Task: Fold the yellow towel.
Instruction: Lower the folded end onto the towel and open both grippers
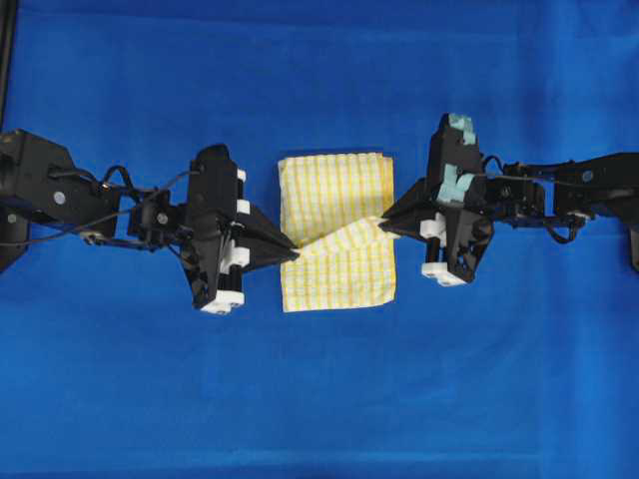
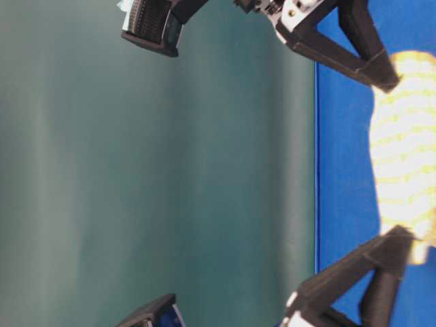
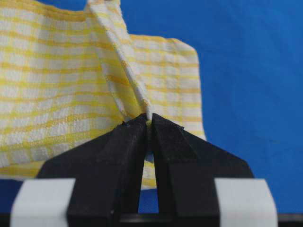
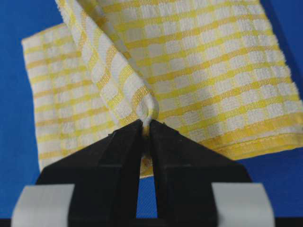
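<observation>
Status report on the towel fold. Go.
Left tool shut on yellow towel, left edge. Right tool shut on right edge. Towel partly folded on blue cloth. Nothing in the way.

The bench [image 1: 319, 399] is covered by a blue cloth [image 1: 150, 379] from edge to edge. On it lies the yellow towel [image 1: 334, 200], partly folded, between the left end effector [image 1: 296, 255] and the right end effector [image 1: 379, 222], a checked fold held up off the blue surface.

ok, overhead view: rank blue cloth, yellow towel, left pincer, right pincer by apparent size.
1. blue cloth
2. yellow towel
3. left pincer and right pincer: look alike, unranked. Both are shut on the towel.
</observation>
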Robot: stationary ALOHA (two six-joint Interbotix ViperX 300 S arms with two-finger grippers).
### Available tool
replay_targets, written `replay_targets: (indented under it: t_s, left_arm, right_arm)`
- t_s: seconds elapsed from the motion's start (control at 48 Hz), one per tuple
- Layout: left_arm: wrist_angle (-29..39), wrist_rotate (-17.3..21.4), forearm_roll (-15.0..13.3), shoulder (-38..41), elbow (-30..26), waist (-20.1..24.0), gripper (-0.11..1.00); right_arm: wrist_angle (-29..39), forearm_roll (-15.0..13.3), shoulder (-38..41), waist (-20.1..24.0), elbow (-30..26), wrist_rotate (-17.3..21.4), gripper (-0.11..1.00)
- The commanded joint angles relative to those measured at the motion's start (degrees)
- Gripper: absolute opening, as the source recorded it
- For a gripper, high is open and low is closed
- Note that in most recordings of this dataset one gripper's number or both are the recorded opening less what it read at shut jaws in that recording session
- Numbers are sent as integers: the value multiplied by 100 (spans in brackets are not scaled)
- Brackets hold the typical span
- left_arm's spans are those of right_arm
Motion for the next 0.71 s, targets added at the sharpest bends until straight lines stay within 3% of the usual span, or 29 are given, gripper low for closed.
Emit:
replay_targets:
  t_s: [0.0, 0.313, 0.688]
  left_arm:
    - [-105, -9, 0, 70, -88, -114, 2]
    - [-123, -70, -9, 237, -193, -272, 2]
    - [167, -62, -9, 229, -193, -281, 2]
  right_arm:
    - [0, 35, 9, 79, -62, -9, 6]
    - [-18, 229, 158, 334, -132, 0, 6]
    - [-18, 255, 229, 492, -229, -9, 6]
